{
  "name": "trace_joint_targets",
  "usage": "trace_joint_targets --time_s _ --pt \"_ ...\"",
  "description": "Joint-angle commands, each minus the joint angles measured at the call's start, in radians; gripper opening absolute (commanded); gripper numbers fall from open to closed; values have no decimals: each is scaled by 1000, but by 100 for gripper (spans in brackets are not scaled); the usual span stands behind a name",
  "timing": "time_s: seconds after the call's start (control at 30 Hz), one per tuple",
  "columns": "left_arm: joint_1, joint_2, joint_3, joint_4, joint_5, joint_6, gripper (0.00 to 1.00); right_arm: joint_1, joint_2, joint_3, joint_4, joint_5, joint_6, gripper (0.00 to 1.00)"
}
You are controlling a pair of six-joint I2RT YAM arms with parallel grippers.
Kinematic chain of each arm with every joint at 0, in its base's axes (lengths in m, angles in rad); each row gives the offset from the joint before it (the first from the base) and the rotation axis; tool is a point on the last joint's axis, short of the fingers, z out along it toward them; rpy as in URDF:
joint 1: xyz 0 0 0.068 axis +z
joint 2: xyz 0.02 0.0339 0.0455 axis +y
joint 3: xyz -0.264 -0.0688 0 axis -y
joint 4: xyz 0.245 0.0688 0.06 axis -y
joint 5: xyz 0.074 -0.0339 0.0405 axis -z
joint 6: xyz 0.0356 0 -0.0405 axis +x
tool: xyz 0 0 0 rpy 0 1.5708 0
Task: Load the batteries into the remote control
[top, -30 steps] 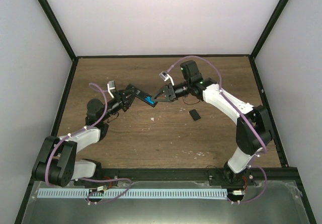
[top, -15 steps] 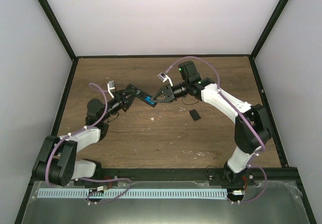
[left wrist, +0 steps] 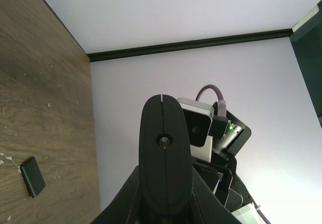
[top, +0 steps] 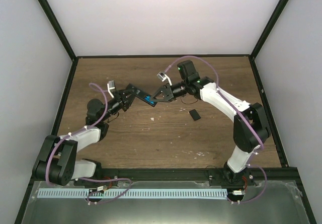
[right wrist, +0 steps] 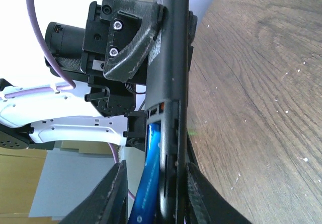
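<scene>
Now left gripper (top: 127, 98) clamps the remote control (right wrist: 171, 58); right gripper (top: 158, 97), jaws narrow around the battery (right wrist: 147, 183), may push it crooked and jam it

Black, blue, brown.
The remote control (top: 136, 91) is coloured black, the battery (right wrist: 145, 183) bright blue, the surface (top: 151, 138) grained brown.

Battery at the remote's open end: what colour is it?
Bright blue battery, against the black remote; the right wrist view shows it best.
</scene>
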Motion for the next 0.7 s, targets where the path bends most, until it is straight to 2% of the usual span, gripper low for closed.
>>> trace_joint_targets --time_s 0.0,0.23,0.67 --pt "-5 3 -1 49 -7 11 0 24 12 58 -1 -18 -15 25" --pt "-6 6 -1 43 -15 23 0 26 -28 66 -34 -8 -35 34" --pt "-5 12 -1 88 6 3 0 -1 -75 2 -7 -42 -30 36"
